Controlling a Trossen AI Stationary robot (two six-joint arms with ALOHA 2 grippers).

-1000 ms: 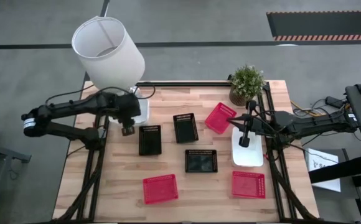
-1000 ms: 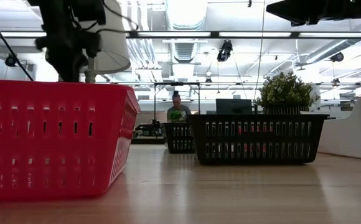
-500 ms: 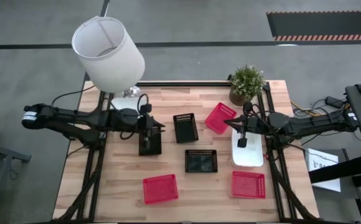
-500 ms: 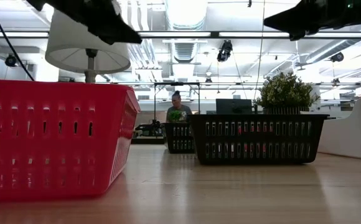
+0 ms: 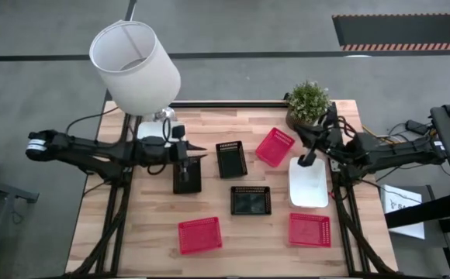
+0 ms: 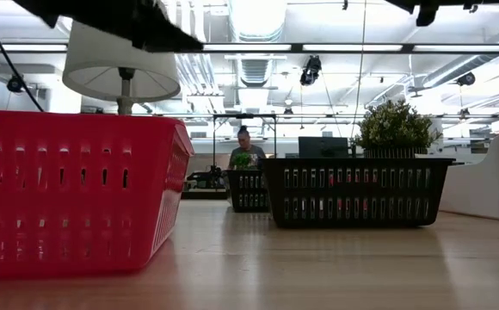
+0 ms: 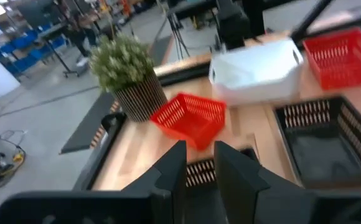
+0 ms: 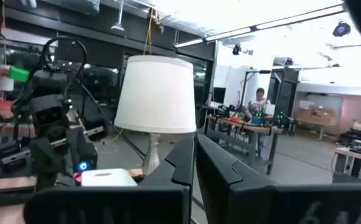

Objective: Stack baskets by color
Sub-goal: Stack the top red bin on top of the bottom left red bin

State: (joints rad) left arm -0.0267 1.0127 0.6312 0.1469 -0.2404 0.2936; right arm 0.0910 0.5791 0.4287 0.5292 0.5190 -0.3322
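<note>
High view shows the left tool (image 5: 188,153) high over the far edge of the leftmost black basket (image 5: 186,175), fingers partly spread; they do not pinch its rim. Two more black baskets sit at desk (image 5: 155,221) centre, one far (image 5: 231,159), one nearer (image 5: 250,200). Red baskets (image 5: 275,146) lie near-left (image 5: 199,235), near-right (image 5: 309,229) and far by the plant. A white basket (image 5: 309,184) sits right, another (image 5: 154,130) far-left by the lamp (image 5: 135,66). The right tool (image 5: 309,157), pressed together and empty, hovers at the white basket's far edge. To do this step well, I judge, the left tool should seat one finger inside the wall, one outside, grip firmly, lift level, then lower squarely into the neighbouring black basket so walls nest without snagging.
</note>
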